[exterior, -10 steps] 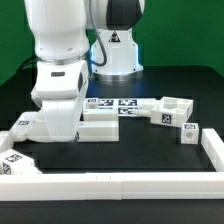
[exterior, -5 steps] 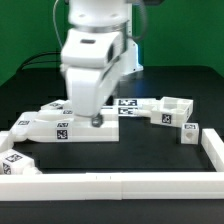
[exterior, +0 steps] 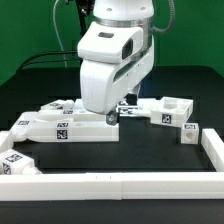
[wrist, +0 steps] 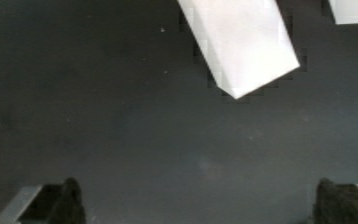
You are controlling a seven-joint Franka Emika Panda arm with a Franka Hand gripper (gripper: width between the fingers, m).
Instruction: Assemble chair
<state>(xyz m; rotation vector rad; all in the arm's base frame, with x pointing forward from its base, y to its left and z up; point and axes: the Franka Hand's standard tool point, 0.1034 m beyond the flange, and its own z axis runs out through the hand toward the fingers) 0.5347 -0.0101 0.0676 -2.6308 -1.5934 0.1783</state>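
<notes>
The chair's white tagged parts lie loose on the black table. A long flat slab point(exterior: 62, 129) lies at the exterior view's left, with a bar point(exterior: 52, 108) behind it. A boxy open part point(exterior: 166, 110) and a small block point(exterior: 190, 133) lie at the right, and another block point(exterior: 14, 164) sits at the front left. My gripper point(exterior: 113, 116) hangs low near the slab's right end. In the wrist view my gripper point(wrist: 201, 205) is open and empty over bare table. One white part point(wrist: 247, 45) lies ahead of the fingertips point(wrist: 55, 200), apart from them.
A long plain white rail point(exterior: 120, 186) edges the table's front and runs up the right side point(exterior: 212, 150). The marker board point(exterior: 128, 102) lies behind the gripper, mostly hidden by the arm. The robot's base point(exterior: 115, 45) stands at the back.
The arm has swung from the exterior view's left toward the middle. It uncovered the slab and the bar at the left and now hides much of the marker board.
</notes>
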